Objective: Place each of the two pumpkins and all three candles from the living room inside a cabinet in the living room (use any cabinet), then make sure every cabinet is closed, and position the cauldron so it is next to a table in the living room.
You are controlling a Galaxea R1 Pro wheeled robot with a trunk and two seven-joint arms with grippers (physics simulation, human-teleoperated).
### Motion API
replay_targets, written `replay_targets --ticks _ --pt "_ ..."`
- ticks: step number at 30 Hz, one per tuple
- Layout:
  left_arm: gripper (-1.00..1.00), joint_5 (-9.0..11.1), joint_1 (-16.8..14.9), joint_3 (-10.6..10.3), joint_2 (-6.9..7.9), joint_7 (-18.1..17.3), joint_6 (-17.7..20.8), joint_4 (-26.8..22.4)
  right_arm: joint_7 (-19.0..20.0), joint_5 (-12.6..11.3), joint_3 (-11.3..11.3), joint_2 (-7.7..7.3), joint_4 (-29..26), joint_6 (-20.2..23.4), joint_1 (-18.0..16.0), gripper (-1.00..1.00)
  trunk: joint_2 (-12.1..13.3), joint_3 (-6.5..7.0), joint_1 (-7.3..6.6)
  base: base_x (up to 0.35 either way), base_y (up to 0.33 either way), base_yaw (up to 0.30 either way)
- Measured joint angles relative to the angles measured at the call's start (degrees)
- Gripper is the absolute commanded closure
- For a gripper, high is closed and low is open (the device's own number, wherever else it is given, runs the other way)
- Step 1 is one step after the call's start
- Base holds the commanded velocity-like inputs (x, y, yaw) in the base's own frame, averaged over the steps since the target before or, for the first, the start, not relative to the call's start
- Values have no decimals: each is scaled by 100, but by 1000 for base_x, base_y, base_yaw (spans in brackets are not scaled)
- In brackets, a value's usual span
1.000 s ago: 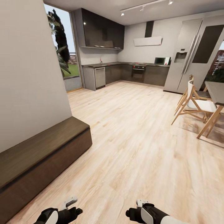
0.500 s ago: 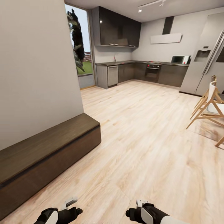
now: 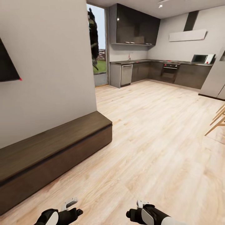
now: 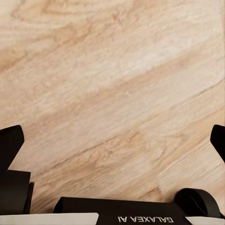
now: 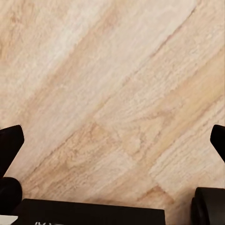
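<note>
The cabinet (image 3: 56, 147), a long low dark-brown console, stands against the off-white wall at the left of the head view, its front flush and shut. My left gripper (image 3: 70, 212) and right gripper (image 3: 134, 214) hang low at the bottom edge, to the right of the cabinet's near end. In the wrist views the left gripper (image 4: 115, 140) and right gripper (image 5: 115, 140) are open, fingers wide apart, with bare wood-plank floor between them. The pumpkins, candles, cauldron and table are out of view.
A corner of the black wall TV (image 3: 7, 67) juts in at the far left. Behind lie grey kitchen units (image 3: 162, 73) and a glass door (image 3: 100, 53). Wooden chair legs (image 3: 217, 120) show at the right edge. Light plank floor (image 3: 156, 140) stretches ahead.
The whole picture has shifted right, so the camera has turned left: the TV corner came in, the fridge and chairs slid off at the right. Both arms look unchanged.
</note>
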Motion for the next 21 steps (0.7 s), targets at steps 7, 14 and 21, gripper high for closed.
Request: replay_targets --ticks 7,14,21 --pt "-100 0 2 0 0 0 0 0 0 0 1 7 0 -1 0 -100 0 -35 0 0 0 266" --pt "-100 0 1 0 0 0 0 0 0 0 2 7 0 -1 0 -100 0 -70 0 0 0 266" --pt "-100 0 1 0 0 0 0 0 0 1 2 8 0 -1 0 -100 0 -106 0 0 0 266"
